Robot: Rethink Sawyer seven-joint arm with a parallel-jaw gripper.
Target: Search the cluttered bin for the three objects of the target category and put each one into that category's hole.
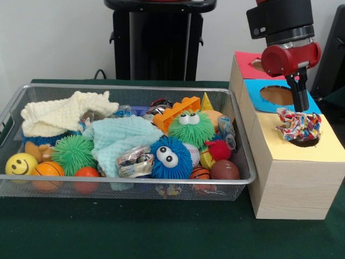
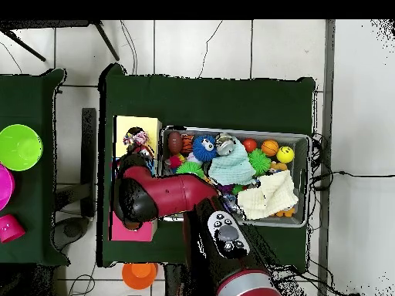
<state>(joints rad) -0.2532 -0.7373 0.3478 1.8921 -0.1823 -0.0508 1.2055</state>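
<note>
At three o'clock of the wire bin [image 1: 125,186] stands a wooden box [image 1: 294,183] with three coloured tops: red [image 1: 245,63] farthest, blue [image 1: 267,86] in the middle, yellow [image 1: 285,143] nearest. The gripper [image 1: 298,108] hangs at a slant over the yellow top, its tips at the top of a multicoloured cloth [image 1: 298,125]; whether the tips are apart or clamped on the cloth I cannot tell. The cloth sits bunched at the yellow hole [image 1: 306,143], covering most of it, with a dark edge of the hole showing at five o'clock of the bundle. The blue hole [image 1: 276,95] lies open at eleven o'clock of the cloth. In the bin lie a cream cloth [image 1: 62,113] at ten o'clock, a mint cloth [image 1: 121,137] at centre, a green fuzzy ball [image 1: 190,129] and a blue one [image 1: 170,157] with googly eyes, a smiley ball [image 1: 20,164] at eight o'clock, and a small basketball [image 1: 47,171] beside it. From overhead, the red arm [image 2: 166,193] covers much of the box.
</note>
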